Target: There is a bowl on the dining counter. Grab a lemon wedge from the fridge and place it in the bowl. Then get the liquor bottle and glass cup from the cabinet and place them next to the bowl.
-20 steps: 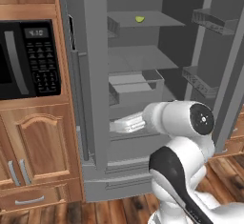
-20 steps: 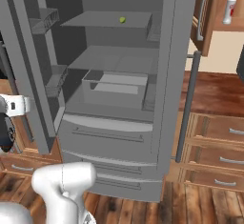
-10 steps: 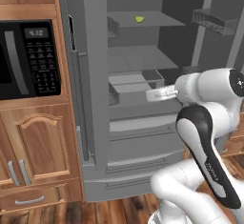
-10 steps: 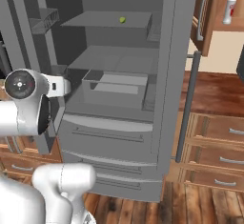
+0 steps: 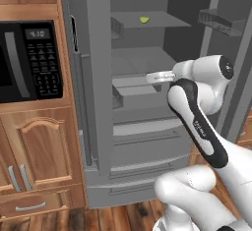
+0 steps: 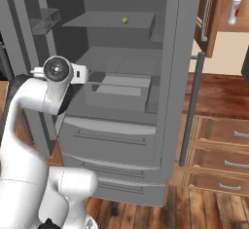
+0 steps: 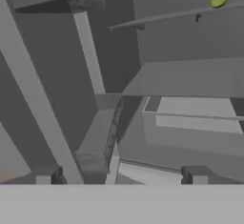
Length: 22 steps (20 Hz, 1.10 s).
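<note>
Reaching up from low in front of the fridge [image 5: 98, 127], the arm has swung its wrist to shelf height since a second ago. The gripper [image 7: 119, 176], fingers spread wide and empty, points into the open compartment. Farther back, the lemon wedge [image 5: 144, 19] lies unmoved on the top shelf [image 6: 97, 23].

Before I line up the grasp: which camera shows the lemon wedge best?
The hand view: the lemon wedge looks largest there, lying on the upper fridge shelf. The left base view and right base view show it only as a small yellow-green speck on that shelf.
</note>
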{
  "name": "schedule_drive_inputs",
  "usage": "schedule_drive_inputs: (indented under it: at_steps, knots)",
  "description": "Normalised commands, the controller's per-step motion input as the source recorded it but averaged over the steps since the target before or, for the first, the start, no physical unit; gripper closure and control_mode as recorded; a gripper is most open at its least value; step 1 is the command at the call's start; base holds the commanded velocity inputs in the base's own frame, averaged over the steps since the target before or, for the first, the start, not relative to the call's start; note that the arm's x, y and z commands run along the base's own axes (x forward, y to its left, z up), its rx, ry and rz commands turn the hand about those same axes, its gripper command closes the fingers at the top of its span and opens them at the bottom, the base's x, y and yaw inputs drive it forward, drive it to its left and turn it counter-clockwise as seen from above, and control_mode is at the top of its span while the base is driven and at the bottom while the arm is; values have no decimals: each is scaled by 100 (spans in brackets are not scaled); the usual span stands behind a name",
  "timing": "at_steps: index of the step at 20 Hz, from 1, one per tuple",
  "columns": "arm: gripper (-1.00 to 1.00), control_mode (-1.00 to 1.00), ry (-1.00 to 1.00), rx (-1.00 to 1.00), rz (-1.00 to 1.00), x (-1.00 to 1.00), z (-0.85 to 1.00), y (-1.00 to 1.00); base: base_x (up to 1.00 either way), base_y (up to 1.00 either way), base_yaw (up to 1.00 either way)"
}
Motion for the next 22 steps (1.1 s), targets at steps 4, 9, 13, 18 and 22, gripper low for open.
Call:
schedule_drive_inputs:
  at_steps: [4,9,13,18,22]
  knots:
    - [-100,-100,2,9,0,95,0,15,0,0,0]
    - [-100,-100,6,12,2,95,0,26,0,0,0]
    - [-100,-100,3,10,5,66,0,40,0,0,0]
    - [-100,-100,0,6,10,15,-1,59,0,0,0]
    - [-100,-100,0,2,12,0,-5,71,0,0,0]
